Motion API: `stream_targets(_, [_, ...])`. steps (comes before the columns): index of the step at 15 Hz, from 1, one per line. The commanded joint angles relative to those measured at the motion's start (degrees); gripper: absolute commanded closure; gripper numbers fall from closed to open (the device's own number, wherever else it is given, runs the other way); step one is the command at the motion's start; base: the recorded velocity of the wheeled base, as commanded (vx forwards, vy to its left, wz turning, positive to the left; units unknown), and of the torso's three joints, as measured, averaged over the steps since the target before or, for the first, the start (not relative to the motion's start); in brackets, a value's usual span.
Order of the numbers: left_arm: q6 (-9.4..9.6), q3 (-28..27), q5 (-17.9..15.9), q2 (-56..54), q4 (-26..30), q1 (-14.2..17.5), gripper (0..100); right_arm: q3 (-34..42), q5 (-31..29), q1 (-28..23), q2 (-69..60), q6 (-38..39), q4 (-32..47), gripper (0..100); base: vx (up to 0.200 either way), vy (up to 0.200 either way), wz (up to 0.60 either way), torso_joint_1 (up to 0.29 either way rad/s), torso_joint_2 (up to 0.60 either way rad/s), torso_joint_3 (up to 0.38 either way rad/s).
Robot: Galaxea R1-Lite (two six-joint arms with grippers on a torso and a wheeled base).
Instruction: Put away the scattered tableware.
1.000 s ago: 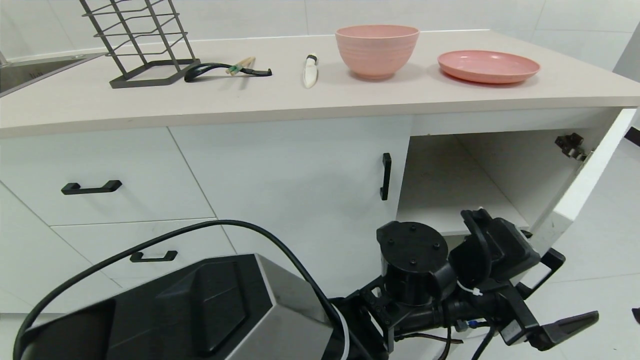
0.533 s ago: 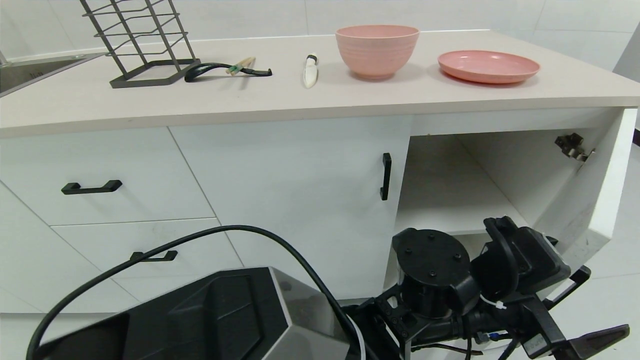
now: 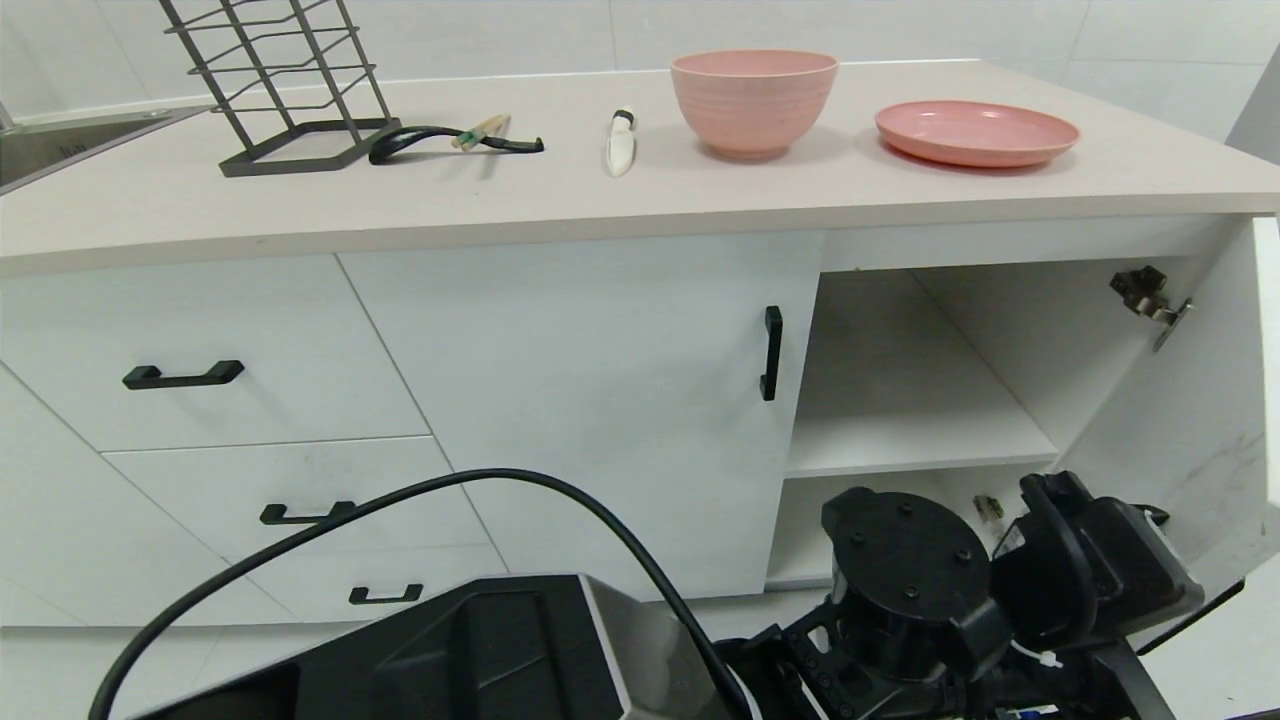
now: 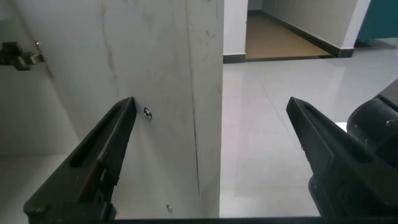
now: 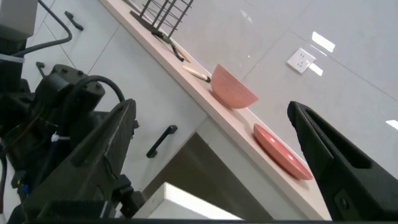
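Observation:
On the counter stand a pink bowl (image 3: 754, 100) (image 5: 233, 87) and, to its right, a pink plate (image 3: 976, 130) (image 5: 280, 149). Left of the bowl lie a white utensil (image 3: 620, 145), a pair of chopsticks (image 3: 485, 127) and a black ladle (image 3: 400, 140). My left arm's wrist (image 3: 900, 560) hangs low in front of the open cabinet (image 3: 900, 380). The left gripper (image 4: 210, 106) is open with nothing in it, facing the inner face of the cabinet door (image 4: 155, 93). My right gripper (image 5: 210, 107) is open and holds nothing.
A black wire rack (image 3: 290, 90) stands at the counter's back left, beside a sink (image 3: 60, 140). The right cabinet door (image 3: 1200, 420) is swung out wide, showing a bare shelf (image 3: 920, 440). Drawers with black handles (image 3: 182, 375) fill the left front.
My left arm has moved to the right, and its fingers have gone below the head view's edge. The cabinet door has swung further open.

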Motion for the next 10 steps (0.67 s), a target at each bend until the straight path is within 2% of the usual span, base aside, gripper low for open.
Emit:
stream_targets(1, [-0.01,-0.8,-0.1,0.7,0.0,-1.1,0,0.1,0.0,0.0,-0.3,-0.1,0.0,0,0.000,0.000,0.00,0.000,0.00,0.000])
stream_targets(5, [-0.27,-6.8,-0.3,4.6,-0.1,-2.3,0,-0.2,0.0,0.0,-0.8,-0.1,0.0,0,0.000,0.000,0.00,0.000,0.00,0.000])
stream_targets(10, [-0.36,-11.3,-0.3,7.3,0.0,-3.9,0,-0.9,0.1,0.0,-2.2,-0.1,0.0,0,0.000,0.000,0.00,0.000,0.00,0.000])
